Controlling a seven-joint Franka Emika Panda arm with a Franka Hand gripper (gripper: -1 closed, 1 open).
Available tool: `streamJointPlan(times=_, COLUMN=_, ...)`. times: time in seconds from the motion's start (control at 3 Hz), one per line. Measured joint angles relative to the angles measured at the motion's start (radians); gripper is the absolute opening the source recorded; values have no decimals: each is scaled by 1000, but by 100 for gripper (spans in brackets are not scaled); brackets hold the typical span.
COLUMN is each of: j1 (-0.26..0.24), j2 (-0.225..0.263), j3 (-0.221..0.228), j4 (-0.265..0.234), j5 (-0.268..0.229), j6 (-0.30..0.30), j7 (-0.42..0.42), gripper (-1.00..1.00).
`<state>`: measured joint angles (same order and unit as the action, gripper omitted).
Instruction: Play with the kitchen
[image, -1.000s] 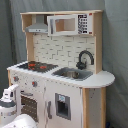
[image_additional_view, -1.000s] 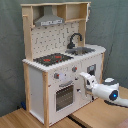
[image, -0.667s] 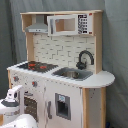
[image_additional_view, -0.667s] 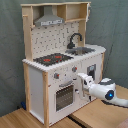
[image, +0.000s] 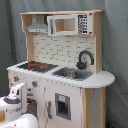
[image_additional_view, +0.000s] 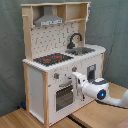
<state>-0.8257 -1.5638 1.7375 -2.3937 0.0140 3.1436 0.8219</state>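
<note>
The kitchen (image_additional_view: 62, 60) stood on the wooden floor against a grey curtain, stovetop (image_additional_view: 52, 59) beside the sink (image: 74, 74) and black faucet (image: 84, 58) right of the hood (image: 38, 26). The arm was reaching at the front panel, gripper (image_additional_view: 77, 78) up against the oven door (image_additional_view: 64, 96) edge near the knobs (image_additional_view: 56, 76), so the step in hand looked like going for the door or a knob (which one I couldn't say). Next move probably called for a firm hold on that handle or knob, then a pull or turn. The gripper was spread, not pressed together. In the first exterior view the arm (image: 14, 102) was cut off at the bottom left corner and covered part of the oven front.
</note>
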Motion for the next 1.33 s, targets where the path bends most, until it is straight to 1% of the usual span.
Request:
streamJointPlan(times=0.33, j1=0, j2=0, j3=0, j4=2, j5=0, j6=-5, j7=15, gripper=100)
streamJointPlan(times=0.67, j1=0, j2=0, j3=0, j4=2, j5=0, j6=-7, j7=15, gripper=-100)
streamJointPlan(times=1.0, j1=30, j2=0, j3=-13, j4=6, j5=-2, j6=-91, j7=29, gripper=-100)
streamJointPlan(times=1.33, j1=72, j2=6, j3=-11, j4=12, j5=-3, j6=-182, j7=29, gripper=-100)
